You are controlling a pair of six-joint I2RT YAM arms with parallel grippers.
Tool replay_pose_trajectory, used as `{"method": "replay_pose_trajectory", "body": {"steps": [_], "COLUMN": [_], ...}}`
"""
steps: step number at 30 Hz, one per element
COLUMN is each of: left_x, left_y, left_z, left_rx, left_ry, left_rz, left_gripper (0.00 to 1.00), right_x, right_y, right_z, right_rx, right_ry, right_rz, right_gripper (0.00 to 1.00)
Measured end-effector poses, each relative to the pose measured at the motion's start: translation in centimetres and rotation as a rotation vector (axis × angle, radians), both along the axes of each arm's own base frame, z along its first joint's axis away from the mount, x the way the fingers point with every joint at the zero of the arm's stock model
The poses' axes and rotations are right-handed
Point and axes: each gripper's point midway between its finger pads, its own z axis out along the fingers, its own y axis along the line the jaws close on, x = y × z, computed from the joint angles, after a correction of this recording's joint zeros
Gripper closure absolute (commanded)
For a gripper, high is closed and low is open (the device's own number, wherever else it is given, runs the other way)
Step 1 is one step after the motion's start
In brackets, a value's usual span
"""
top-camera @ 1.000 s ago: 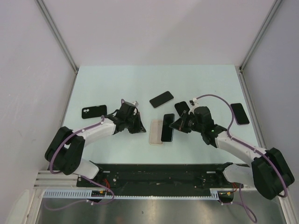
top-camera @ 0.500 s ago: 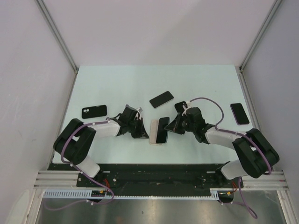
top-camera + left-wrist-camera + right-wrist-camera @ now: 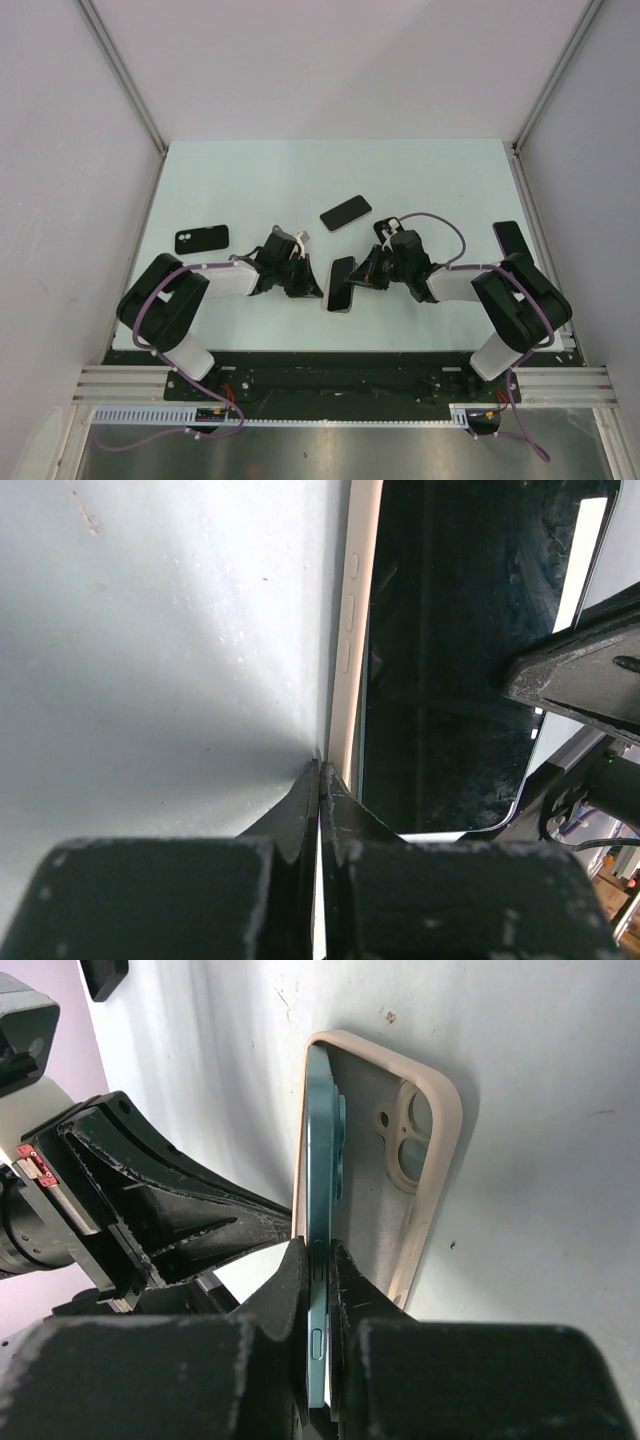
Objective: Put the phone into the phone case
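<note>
The beige phone case (image 3: 334,301) lies open side up on the table, its camera cutout visible in the right wrist view (image 3: 432,1180). My right gripper (image 3: 364,276) is shut on the side edge of the teal phone (image 3: 318,1150). It holds the phone tilted on its long edge, with the lower edge inside the case along the case's left wall. The phone's dark screen (image 3: 460,650) faces my left gripper. My left gripper (image 3: 306,286) is shut, with its tips (image 3: 320,772) against the outer left wall of the case (image 3: 348,630).
A black phone (image 3: 201,239) lies at the left. Another dark phone (image 3: 345,212) lies behind the case, one (image 3: 386,229) is partly under my right arm, and one (image 3: 504,238) is near the table's right edge.
My right gripper has carried the phone left onto the case and lowered its edge into the case. My left gripper has moved right up against the case's left wall.
</note>
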Motion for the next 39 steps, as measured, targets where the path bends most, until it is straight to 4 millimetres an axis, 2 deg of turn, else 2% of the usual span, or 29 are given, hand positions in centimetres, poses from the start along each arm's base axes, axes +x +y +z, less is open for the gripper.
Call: {"method": "replay_pose_trajectory", "body": {"steps": [6, 13, 24, 27, 30, 31, 34, 39], "left_x": [-0.6, -2.5, -2.7, -2.7, -3.1, -3.1, -2.7, -1.0], "left_y": [-0.2, -0.7, -0.9, -0.8, -0.5, -0.4, -0.1, 1.0], "left_z": [0.0, 0.0, 0.0, 0.0, 0.2, 0.5, 1.6, 3.0], "left_rx": [-0.006, -0.011, 0.011, 0.046, 0.086, 0.094, 0.099, 0.083], "left_ry": [-0.009, -0.019, -0.02, -0.019, -0.014, -0.016, -0.039, -0.073], "left_rz": [0.0, -0.016, -0.011, -0.013, -0.02, -0.023, -0.016, 0.042], "left_gripper": [1.0, 1.0, 0.98, 0.92, 0.81, 0.73, 0.6, 0.57], "right_x": [0.1, 0.0, 0.4, 0.5, 0.5, 0.5, 0.4, 0.0], "right_y": [0.2, 0.3, 0.8, 0.8, 0.8, 0.8, 0.8, 0.5], "right_z": [-0.2, -0.2, -0.8, -0.8, -0.8, -0.7, -0.9, -1.5], "right_rx": [0.009, 0.012, 0.05, 0.05, 0.048, 0.048, 0.043, 0.024], "right_ry": [0.008, 0.01, -0.006, -0.013, -0.016, -0.016, -0.014, 0.018], "right_rz": [0.003, 0.011, 0.067, 0.077, 0.079, 0.08, 0.08, 0.08], "right_gripper": [1.0, 1.0, 0.99, 0.91, 0.83, 0.81, 0.76, 0.69]}}
